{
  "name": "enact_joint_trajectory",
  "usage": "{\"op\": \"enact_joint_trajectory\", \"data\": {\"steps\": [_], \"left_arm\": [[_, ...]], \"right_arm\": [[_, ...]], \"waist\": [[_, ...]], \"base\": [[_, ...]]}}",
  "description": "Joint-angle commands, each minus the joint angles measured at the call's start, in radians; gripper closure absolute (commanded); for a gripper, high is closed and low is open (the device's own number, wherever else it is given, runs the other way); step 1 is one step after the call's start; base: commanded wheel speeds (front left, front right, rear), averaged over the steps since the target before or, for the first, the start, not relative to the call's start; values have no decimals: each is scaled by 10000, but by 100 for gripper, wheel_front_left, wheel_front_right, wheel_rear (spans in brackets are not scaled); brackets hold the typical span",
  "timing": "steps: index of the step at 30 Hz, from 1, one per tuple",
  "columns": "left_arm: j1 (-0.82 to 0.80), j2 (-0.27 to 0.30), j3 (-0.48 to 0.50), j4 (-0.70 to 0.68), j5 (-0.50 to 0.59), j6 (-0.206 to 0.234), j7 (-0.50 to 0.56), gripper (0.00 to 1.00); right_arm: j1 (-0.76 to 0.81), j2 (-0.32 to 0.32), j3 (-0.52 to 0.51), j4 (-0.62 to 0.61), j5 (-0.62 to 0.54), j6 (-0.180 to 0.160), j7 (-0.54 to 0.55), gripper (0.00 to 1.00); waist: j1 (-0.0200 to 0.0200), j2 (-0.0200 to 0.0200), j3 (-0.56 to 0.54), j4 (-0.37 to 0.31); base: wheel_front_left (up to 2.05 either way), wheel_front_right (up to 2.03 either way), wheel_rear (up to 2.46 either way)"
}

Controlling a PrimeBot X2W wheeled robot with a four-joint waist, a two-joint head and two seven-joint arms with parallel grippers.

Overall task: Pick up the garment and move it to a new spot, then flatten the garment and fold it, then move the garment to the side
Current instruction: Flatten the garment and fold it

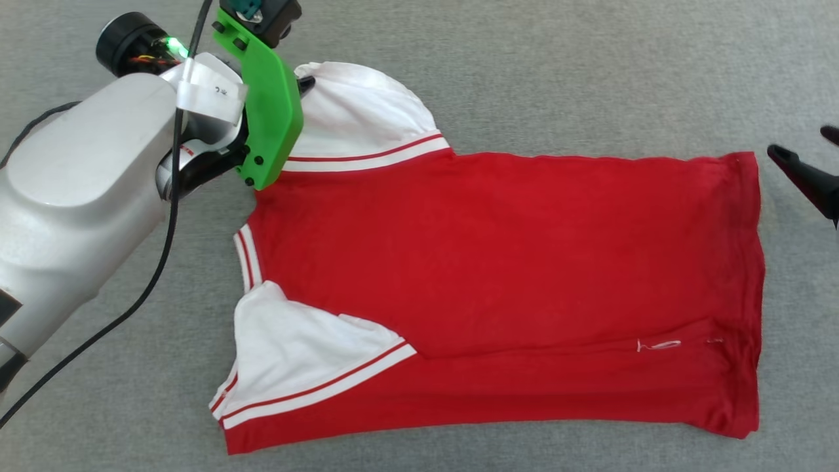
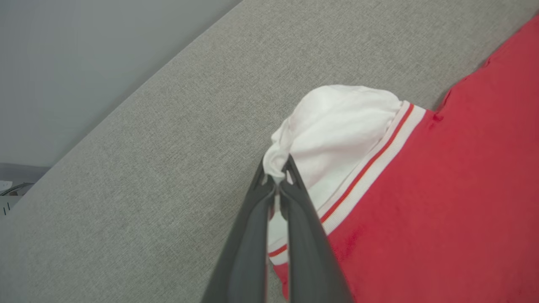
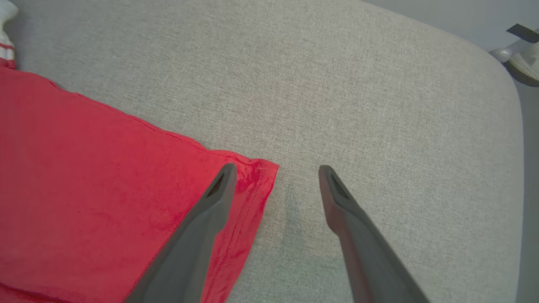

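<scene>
The garment [image 1: 498,262] lies spread on the grey cloth surface with its plain red side up, collar to the left and hem to the right. Its two white sleeves with red-white trim sit at the far left [image 1: 360,111] and near left [image 1: 295,354]. My left gripper [image 2: 276,171] is shut on the edge of the far white sleeve [image 2: 337,122], a small bunch of cloth pinched between the tips. My right gripper [image 3: 276,170] stands open well above the table near the far hem corner [image 3: 257,170]; in its wrist view one finger shows against the red cloth, the other against bare surface.
The grey padded surface [image 1: 590,78] runs all around the garment. Its rounded edge [image 3: 511,105] lies to the right in the right wrist view, with a pale object [image 3: 520,59] beyond it. A black cable [image 1: 164,249] hangs from my left arm.
</scene>
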Motion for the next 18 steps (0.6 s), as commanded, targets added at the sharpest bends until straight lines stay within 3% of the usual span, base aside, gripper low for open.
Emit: {"op": "enact_joint_trajectory", "data": {"steps": [1,6,18], "left_arm": [[151,-27,15,-109,88,-24,-141,100],[217,-89,9,-427,306,-12,-387,100],[178,-69,7,-755,537,64,-662,100]], "right_arm": [[-308,-53,181,281,172,-9,475,0],[-892,129,681,1457,443,-9,1560,0],[-1332,1137,2229,4115,77,-9,1627,0]], "waist": [[0,0,-275,420],[0,0,-208,723],[0,0,101,1022]], "base": [[0,0,0],[0,0,0],[0,0,0]]}}
